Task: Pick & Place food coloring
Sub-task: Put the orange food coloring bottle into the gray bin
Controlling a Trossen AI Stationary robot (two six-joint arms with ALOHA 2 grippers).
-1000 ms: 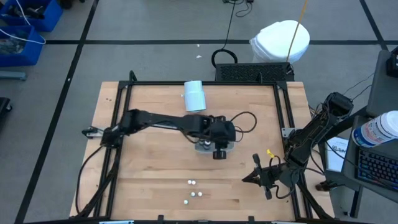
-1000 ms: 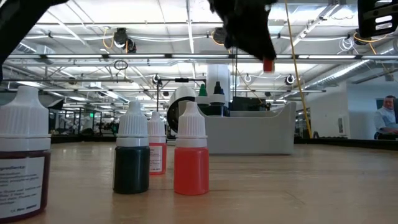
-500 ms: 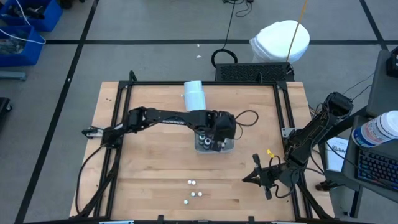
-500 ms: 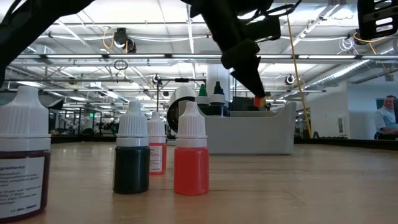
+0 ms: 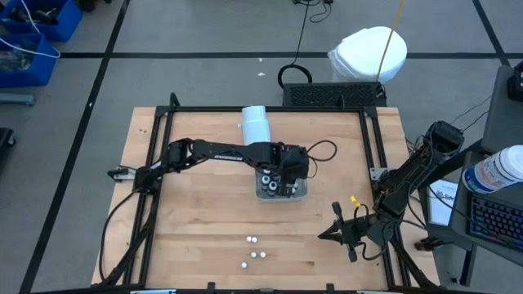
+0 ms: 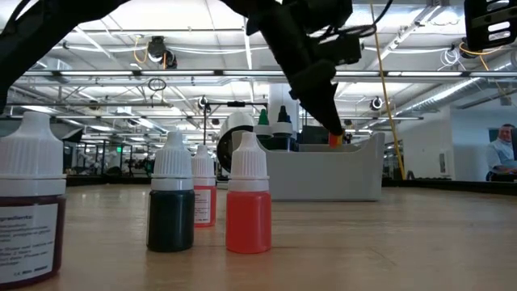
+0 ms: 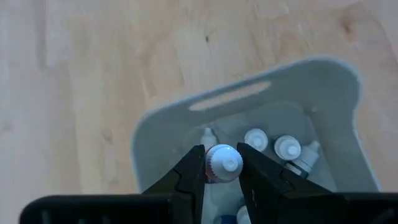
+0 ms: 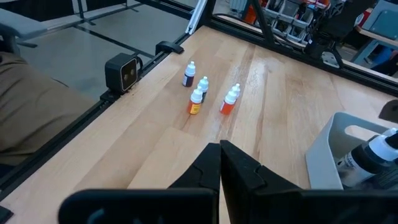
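Note:
My left gripper hangs over the grey tray, shut on a small orange-red food coloring bottle with a white cap. The bottle's lower end is at the level of the tray's rim. Several more small bottles stand inside the tray. Five food coloring bottles stand upright on the table near its front edge; they also show in the right wrist view, and four of them close up in the low view. My right gripper waits shut at the front right, empty. My left gripper pinches the bottle between its two fingers, by the white cap, one finger on each side. The fingers come from above, pointing down at a slant. The bottle hangs upright below them, cap up, clear of the tray's floor as far as I can see.
A larger white cylinder stands at the table's far edge behind the tray. A black frame runs around the table top. Bare wood lies between the tray and the five bottles.
My left gripper has gone a little toward the table's far edge and down, from above the tray's near side to over the tray. The orange-red bottle has come down with it, from well above the tray to the level of its rim. The gripper stays shut on it.

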